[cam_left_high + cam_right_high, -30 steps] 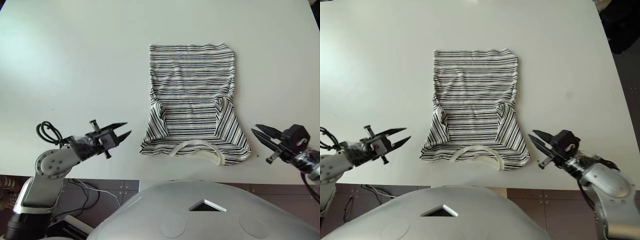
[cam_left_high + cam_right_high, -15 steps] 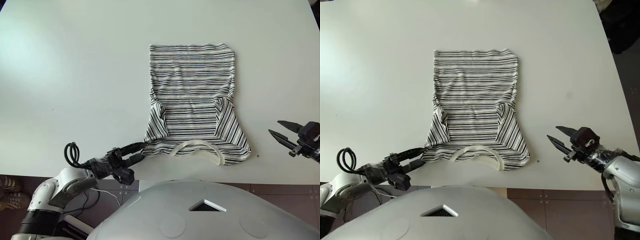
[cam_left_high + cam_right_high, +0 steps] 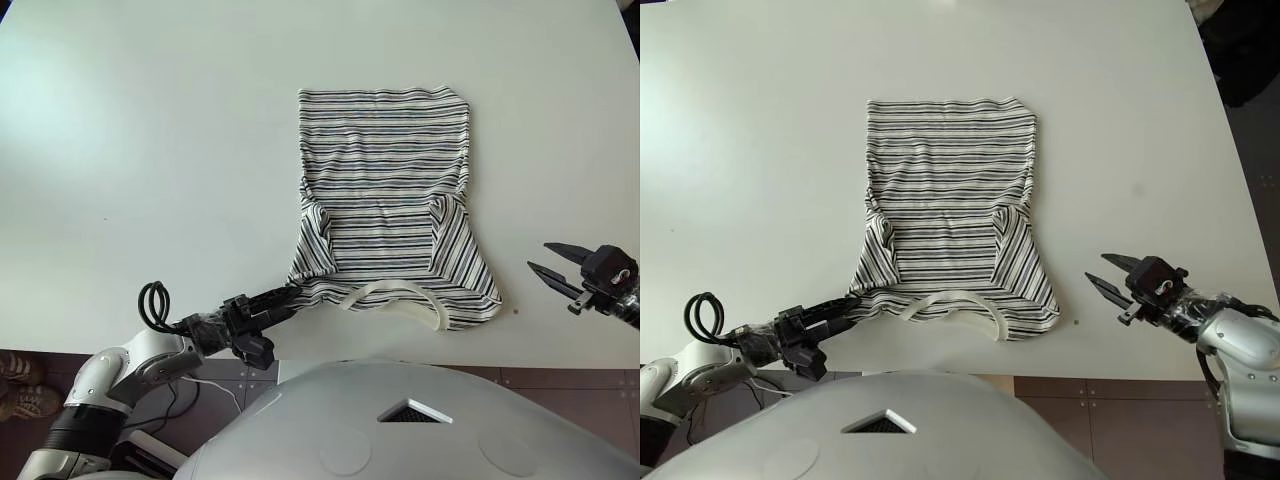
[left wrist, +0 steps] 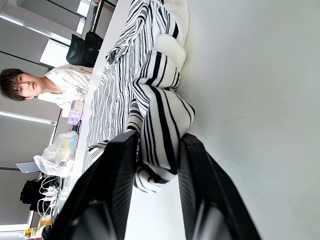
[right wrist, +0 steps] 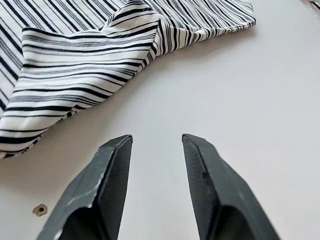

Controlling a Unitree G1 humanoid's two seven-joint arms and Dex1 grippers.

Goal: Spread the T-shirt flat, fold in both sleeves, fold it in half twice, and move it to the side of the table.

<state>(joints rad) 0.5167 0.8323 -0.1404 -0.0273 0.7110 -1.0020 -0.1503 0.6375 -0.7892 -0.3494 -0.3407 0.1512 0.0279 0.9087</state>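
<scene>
The striped T-shirt lies flat on the white table, sleeves folded in over the body and the white collar towards the near edge. My left gripper is low at the shirt's near-left corner. It is closing, and in the left wrist view the bunched striped corner sits between its fingers. My right gripper hovers open over bare table, a short way to the right of the near-right corner, with nothing between its fingers.
The table's near edge runs just below the collar and both grippers. A small chipped hole is in the table by the shirt's near-right corner. Wide bare table stretches left of the shirt and beyond it.
My left gripper dropped from the left to the shirt's near-left corner and edged in around it. My right gripper drew off to the right, then came slightly back.
</scene>
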